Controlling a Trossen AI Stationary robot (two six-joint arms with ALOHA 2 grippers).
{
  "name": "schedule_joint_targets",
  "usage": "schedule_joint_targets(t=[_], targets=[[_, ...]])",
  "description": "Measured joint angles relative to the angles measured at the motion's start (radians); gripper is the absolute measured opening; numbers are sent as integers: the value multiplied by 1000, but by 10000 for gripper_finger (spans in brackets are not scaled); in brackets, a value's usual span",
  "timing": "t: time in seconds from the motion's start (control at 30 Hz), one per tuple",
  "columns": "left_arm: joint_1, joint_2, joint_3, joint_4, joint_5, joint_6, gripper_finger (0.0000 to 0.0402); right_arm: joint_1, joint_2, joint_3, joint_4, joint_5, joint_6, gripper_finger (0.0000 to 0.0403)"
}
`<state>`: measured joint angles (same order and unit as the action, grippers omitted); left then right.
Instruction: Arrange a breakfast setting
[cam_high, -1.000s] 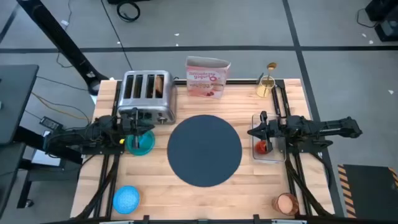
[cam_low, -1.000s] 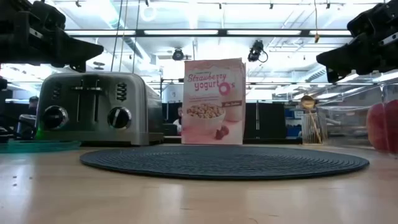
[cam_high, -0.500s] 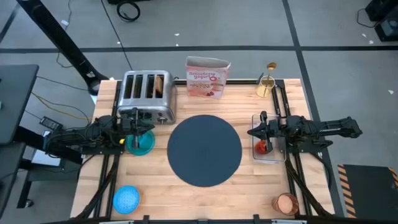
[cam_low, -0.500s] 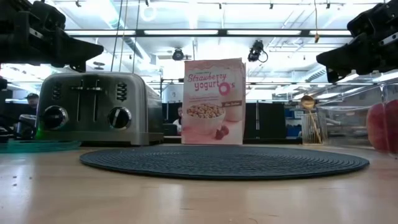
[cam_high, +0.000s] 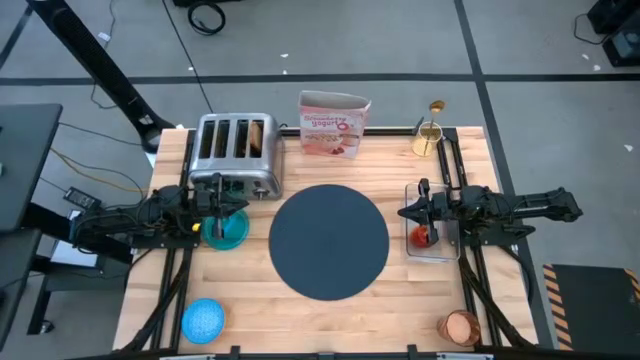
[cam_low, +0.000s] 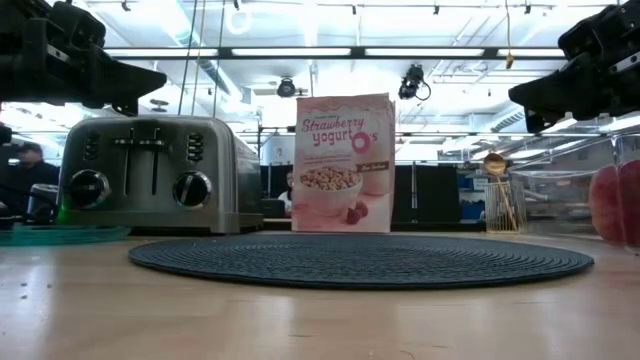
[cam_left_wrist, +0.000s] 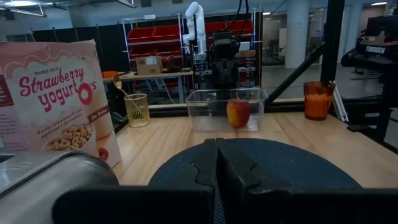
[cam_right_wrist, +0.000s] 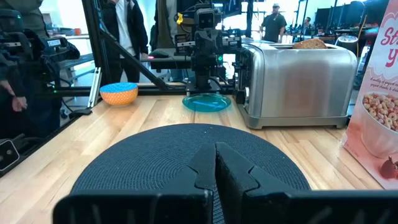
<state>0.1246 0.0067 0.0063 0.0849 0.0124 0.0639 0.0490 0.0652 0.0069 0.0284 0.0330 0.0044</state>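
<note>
The round slate-blue mat (cam_high: 329, 241) lies flat at the table's middle. My left gripper (cam_high: 238, 206) hovers shut and level above the teal plate (cam_high: 224, 229), left of the mat. My right gripper (cam_high: 404, 213) hovers shut and level over a clear container (cam_high: 432, 225) that holds the red fruit (cam_high: 422, 236). The toast slice (cam_high: 257, 135) stands in a slot of the toaster (cam_high: 238, 155). The blue bowl (cam_high: 203, 320) sits at the near left and the amber cup (cam_high: 461, 327) at the near right. The gold spoon (cam_high: 432, 122) stands in a holder at the far right.
A pink cereal box (cam_high: 334, 123) stands upright at the far edge behind the mat. Black rails (cam_high: 470, 290) run along both sides of the table. In the right wrist view, people stand in the room beyond the table's left side.
</note>
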Motion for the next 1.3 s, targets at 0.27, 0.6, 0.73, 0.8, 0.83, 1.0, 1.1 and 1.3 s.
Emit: schedule_joint_targets(t=[0.27,0.6,0.73,0.8,0.83,1.0,1.1,1.3], targets=[[0,0,0,0,0,0,12,0,0,0,0,0,0,14],[0,0,0,0,0,0,11,0,0,0,0,0,0,14],[0,0,0,1,0,0,11,0,0,0,0,0,0,14],[0,0,0,9,0,0,12,0,0,0,0,0,0,14],[0,0,0,11,0,0,12,0,0,0,0,0,0,14],[2,0,0,43,0,-32,12,0,0,0,0,0,0,14],[2,0,0,89,0,-133,11,0,0,0,0,0,0,14],[1,0,0,127,1,-263,12,0,0,0,0,0,0,14]])
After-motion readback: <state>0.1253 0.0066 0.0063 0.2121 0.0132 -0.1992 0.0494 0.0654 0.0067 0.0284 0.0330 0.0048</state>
